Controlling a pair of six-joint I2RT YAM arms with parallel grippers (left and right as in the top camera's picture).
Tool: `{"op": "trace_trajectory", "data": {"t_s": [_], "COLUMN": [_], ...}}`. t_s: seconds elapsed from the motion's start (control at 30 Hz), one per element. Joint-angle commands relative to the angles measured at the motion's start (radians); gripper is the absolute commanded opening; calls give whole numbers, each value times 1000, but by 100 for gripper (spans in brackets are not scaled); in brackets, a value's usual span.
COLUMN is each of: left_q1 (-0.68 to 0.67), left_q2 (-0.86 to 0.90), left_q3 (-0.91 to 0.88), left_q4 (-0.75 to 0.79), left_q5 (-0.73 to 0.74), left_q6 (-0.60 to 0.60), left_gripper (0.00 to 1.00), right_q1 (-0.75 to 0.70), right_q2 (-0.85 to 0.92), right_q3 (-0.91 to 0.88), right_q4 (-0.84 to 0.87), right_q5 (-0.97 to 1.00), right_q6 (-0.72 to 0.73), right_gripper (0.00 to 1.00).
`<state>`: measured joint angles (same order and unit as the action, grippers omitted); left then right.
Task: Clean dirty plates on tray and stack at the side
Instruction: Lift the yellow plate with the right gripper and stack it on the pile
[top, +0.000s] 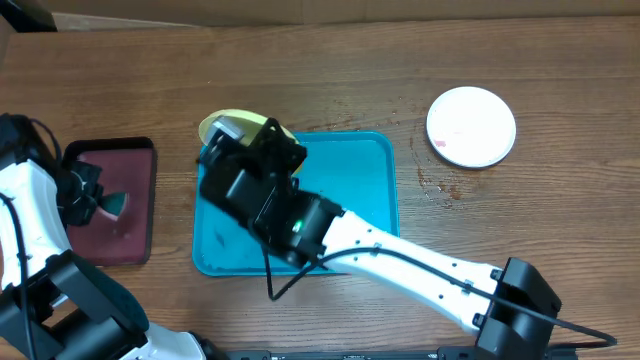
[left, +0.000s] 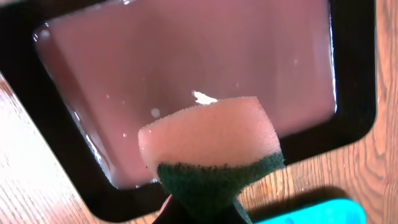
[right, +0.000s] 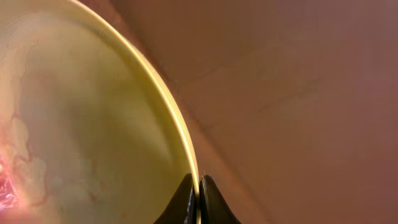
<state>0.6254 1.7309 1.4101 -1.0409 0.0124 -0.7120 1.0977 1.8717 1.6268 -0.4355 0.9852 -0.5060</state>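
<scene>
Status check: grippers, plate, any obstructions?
Right gripper shut on yellow plate rim, far-left corner of teal tray. Left gripper shut on sponge over maroon tray. White plate on table, right. Nothing blocking.

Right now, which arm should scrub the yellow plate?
Left: the left gripper grips the sponge above the maroon tray, while the right gripper is busy holding the yellow plate by its rim.

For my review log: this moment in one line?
left claw: sponge over maroon tray | right claw: grips yellow plate rim | white plate: on table, off teal tray
</scene>
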Motion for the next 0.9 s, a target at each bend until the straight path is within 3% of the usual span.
{"op": "trace_trajectory", "data": {"t_s": [0.0, 0.4, 0.53, 0.73, 0.87], "left_q1": [18, 18, 18, 18, 18], "left_q2": [2, 2, 2, 2, 2], "left_q3": [-2, -2, -2, -2, -2], "left_q4": [21, 21, 21, 24, 24], "left_q5": [14, 14, 35, 48, 48], "left_q6": [6, 10, 10, 17, 18], "left_gripper": [4, 4, 4, 4, 4], "right_q1": [26, 31, 26, -23, -108], "right_q2": [-33, -33, -32, -32, -32], "right_q3": [25, 25, 25, 25, 25], "right_q4": [64, 126, 117, 56, -91], "right_q5": [141, 174, 174, 174, 173], "right_q6": [-220, -223, -133, 136, 469], "right_gripper": [4, 4, 4, 4, 4]}}
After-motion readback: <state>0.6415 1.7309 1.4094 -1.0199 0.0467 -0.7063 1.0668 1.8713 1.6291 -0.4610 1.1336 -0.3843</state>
